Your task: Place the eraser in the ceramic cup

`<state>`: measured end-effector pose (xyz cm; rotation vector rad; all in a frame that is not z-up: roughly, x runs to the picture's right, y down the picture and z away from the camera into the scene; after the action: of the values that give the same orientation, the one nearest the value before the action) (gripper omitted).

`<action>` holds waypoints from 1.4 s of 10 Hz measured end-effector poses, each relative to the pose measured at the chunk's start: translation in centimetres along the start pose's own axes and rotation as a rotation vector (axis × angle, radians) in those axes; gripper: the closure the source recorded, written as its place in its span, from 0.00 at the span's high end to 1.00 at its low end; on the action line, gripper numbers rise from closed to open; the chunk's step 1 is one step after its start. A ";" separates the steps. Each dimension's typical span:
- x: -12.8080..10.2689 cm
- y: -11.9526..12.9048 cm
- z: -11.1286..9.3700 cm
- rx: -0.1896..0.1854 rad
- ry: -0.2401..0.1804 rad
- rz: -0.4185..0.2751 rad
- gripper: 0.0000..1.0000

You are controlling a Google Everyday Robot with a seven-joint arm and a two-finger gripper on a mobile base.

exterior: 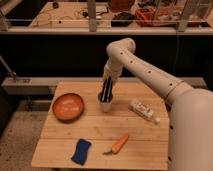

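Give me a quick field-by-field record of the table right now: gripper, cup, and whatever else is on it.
gripper: pointing down at the mouth of the ceramic cup
ceramic cup: upright, white, mid-table
eraser: not made out
orange bowl: left of cup, looks empty
bottle: lying right of cup
carrot: front centre
blue pad: front left

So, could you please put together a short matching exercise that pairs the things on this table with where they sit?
Things:
1. orange bowl
2. ceramic cup
3. carrot
4. gripper

Places:
A. near the front edge of the table, about the middle
B. directly over the cup's mouth
C. on the table's left side
D. mid-table, just right of the bowl

Pairs: 1-C, 2-D, 3-A, 4-B
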<state>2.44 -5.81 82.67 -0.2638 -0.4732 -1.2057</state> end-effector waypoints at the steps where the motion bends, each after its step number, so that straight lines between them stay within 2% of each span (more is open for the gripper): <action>1: 0.0 0.0 0.0 0.000 0.000 -0.004 0.22; 7: -0.1 0.0 0.0 0.000 0.000 -0.019 0.34; 11: -0.1 0.0 -0.2 0.000 0.001 -0.032 0.34; 13: -0.1 0.0 -0.1 -0.001 0.000 -0.038 0.24; 14: -0.1 0.0 -0.1 0.000 0.000 -0.041 0.23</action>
<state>2.42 -5.77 82.48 -0.2557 -0.4807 -1.2456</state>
